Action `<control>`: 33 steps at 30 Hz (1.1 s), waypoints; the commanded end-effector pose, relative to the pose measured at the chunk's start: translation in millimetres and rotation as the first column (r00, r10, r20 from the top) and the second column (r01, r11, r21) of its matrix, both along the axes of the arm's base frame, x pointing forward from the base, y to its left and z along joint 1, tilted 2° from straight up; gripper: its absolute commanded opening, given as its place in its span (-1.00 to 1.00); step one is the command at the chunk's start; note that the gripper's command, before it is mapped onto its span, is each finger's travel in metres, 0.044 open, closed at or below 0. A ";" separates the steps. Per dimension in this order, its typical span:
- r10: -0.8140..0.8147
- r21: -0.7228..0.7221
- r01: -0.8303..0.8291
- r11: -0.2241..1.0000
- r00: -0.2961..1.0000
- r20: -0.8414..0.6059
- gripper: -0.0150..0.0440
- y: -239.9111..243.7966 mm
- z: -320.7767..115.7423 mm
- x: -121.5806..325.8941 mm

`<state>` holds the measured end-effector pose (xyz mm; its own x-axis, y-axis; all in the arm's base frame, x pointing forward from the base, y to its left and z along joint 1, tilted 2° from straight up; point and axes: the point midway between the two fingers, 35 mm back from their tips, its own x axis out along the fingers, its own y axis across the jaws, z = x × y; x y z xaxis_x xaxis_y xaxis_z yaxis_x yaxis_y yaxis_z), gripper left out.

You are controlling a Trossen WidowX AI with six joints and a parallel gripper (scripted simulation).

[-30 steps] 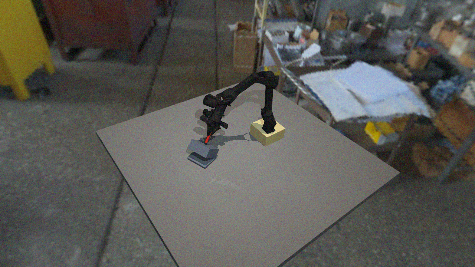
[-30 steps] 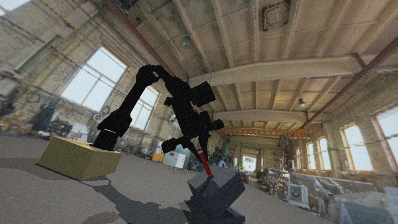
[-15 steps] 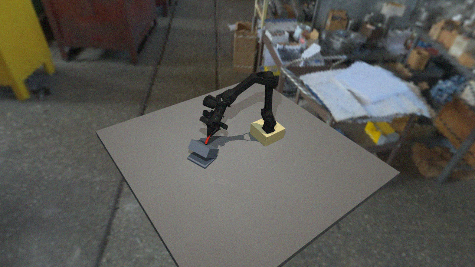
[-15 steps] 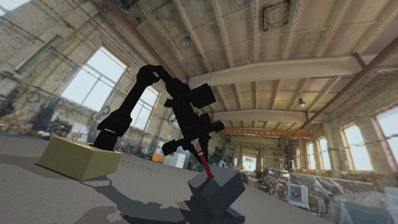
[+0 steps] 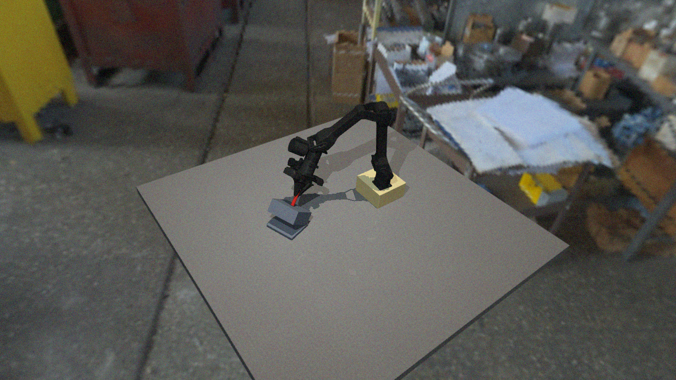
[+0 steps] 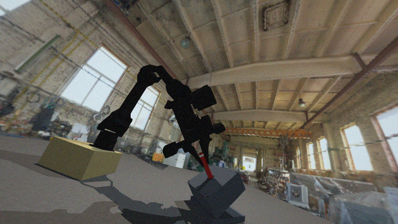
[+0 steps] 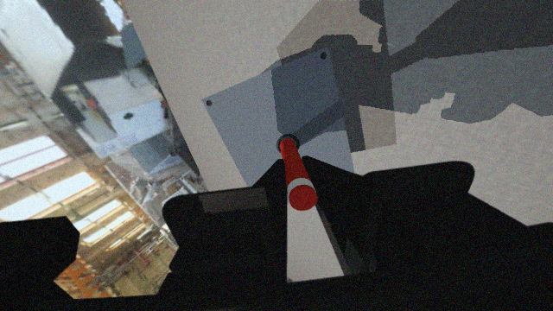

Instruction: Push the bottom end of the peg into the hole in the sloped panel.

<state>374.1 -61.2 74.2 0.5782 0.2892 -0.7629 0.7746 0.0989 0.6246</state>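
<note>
The red round peg (image 5: pixel 294 200) (image 6: pixel 206 166) (image 7: pixel 295 164) has a pale band near its top and is tilted. My gripper (image 6: pixel 206 164) (image 7: pixel 293 163) is shut on it, with the peg's lower part sticking out below the fingertips. The grey-blue sloped panel (image 5: pixel 297 216) (image 6: pixel 229 192) (image 7: pixel 238 130) is under the gripper. The peg's bottom end is at the hole (image 7: pixel 280 148), within its dark rim in the wrist view, and meets the panel's face at the hole in the exterior view. How deep the end sits is hidden.
The panel stands on a flat base plate (image 5: pixel 284 230) on the grey table (image 5: pixel 359 293). The arm's pale yellow base block (image 5: pixel 378 197) (image 6: pixel 69 160) is on the table behind the panel. The arm's shadow falls across the table and the panel's face.
</note>
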 end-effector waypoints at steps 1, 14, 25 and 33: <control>-0.004 0.000 0.004 1.000 1.000 -0.006 -0.49 0.4 -3.2 1.0; -0.004 0.000 0.004 1.000 1.000 -0.006 -0.49 2.5 -7.4 5.4; -0.004 0.000 0.004 1.000 1.000 -0.006 -0.49 4.5 -11.4 8.9; -0.004 0.000 0.004 1.000 1.000 -0.005 -0.49 5.9 -14.5 11.5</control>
